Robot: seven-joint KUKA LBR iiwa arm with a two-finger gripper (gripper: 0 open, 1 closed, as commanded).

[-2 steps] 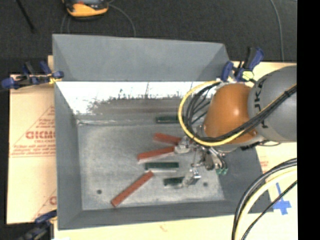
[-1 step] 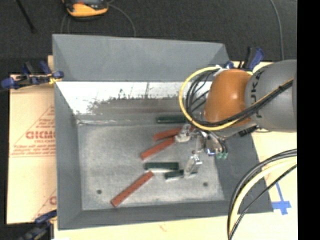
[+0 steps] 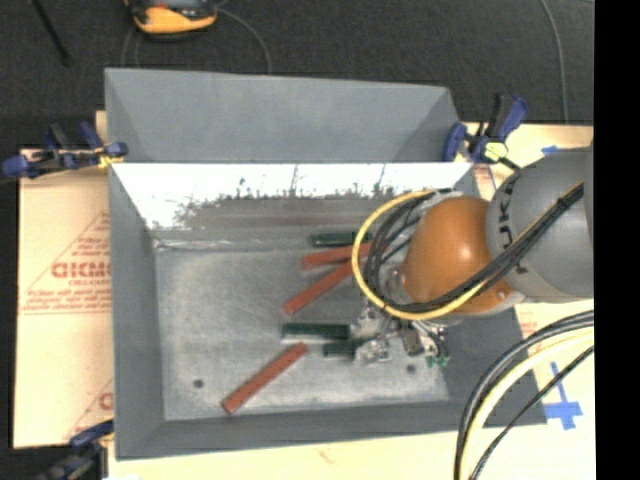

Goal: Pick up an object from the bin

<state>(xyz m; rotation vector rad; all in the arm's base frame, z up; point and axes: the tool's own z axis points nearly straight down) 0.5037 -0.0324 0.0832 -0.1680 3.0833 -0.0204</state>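
Looking down into the grey metal bin (image 3: 135,348), the camera view shows the arm entering from 3 o'clock, its wrist hidden under a rounded orange cover (image 3: 450,258) ringed by looping yellow and black cables (image 3: 372,268). The gripper (image 3: 378,346) stands low over the bin floor at about 4 o'clock from the floor's centre. It cannot be told whether it is apart or closed, since the cover and cables hang over it and its tip is a small tangle of metal parts. Nearest to it is a dark green bar (image 3: 315,330), lying almost level across the floor near the centre. Its right end reaches the gripper's 9 o'clock side, and whether the two touch cannot be told. A shorter dark green piece (image 3: 335,349) lies just below that bar, also beside the gripper. A long red-brown stick (image 3: 263,378) lies slantwise at 7 o'clock, well apart from the gripper. A second red-brown stick (image 3: 318,288) slants at 12 o'clock from the green bar, and a third (image 3: 328,258) lies above it. Another dark green bar (image 3: 332,238) lies near the far wall at 1 o'clock.
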